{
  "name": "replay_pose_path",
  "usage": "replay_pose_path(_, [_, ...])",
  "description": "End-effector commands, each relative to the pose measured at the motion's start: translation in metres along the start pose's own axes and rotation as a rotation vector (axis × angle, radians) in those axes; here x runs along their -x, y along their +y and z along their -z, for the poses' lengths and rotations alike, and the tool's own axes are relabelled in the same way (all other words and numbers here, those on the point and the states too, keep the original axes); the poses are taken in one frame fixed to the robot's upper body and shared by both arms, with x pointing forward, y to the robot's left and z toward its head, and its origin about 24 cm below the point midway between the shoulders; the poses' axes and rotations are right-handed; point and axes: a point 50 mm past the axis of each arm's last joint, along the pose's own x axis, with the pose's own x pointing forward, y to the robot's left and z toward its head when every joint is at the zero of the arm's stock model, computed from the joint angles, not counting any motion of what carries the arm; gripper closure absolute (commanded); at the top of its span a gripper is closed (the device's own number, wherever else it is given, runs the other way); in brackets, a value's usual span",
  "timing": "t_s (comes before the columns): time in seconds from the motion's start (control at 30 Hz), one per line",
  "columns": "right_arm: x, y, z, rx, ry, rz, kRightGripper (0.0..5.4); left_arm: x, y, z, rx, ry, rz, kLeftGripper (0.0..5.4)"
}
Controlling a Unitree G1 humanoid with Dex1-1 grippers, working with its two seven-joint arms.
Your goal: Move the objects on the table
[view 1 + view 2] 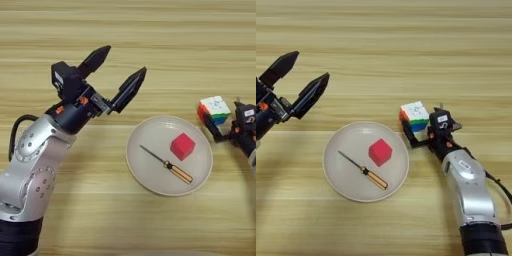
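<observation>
1. Left gripper sits up and to the left of the plate, over bare table. Its two black fingers are spread wide apart with nothing between them, both pointing up and to the right. The silver arm behind it runs down to the bottom-left corner.

2. Next over is the round cream plate, lying flat on the wood. Two of the objects are already in it.

3. The screwdriver lies diagonally across the plate's left and middle part — thin metal shaft toward the upper left, orange-and-black handle toward the lower right.

4. The red cube sits in the plate too, just up and right of the screwdriver's handle, close to it, though I can't say for sure if they touch.

5. The puzzle cube is just outside the plate's upper right rim, white face up, with red, green and blue showing on the sides.

6. Right gripper is at the puzzle cube — one black finger runs along its lower left side, the other is off to the right, but it is open, not clamped on the cube. Its silver arm goes off to the bottom right.
</observation>
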Motion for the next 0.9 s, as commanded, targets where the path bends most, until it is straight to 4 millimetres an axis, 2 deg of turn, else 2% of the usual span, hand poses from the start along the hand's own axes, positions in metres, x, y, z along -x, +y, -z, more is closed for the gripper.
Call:
replay_pose_path(0.03, [0.001, -0.003, -0.015, 0.012, -0.061, 0.007, 0.05, -0.002, 0.001, -0.002, -0.018, -0.005, 0.000, 0.00])
replay_pose_path(0.27, [0.004, -0.003, -0.042, 0.047, -0.182, -0.005, 0.05, -0.003, 0.000, -0.002, -0.021, -0.006, -0.001, 0.00])
replay_pose_path(0.5, [0.012, 0.008, -0.071, 0.071, -0.312, -0.101, 0.05, -0.004, 0.000, 0.000, -0.022, -0.007, -0.002, 0.00])
replay_pose_path(0.9, [0.022, 0.023, -0.085, 0.082, -0.364, -0.277, 0.05, -0.003, 0.000, 0.001, -0.035, -0.009, -0.022, 0.00])
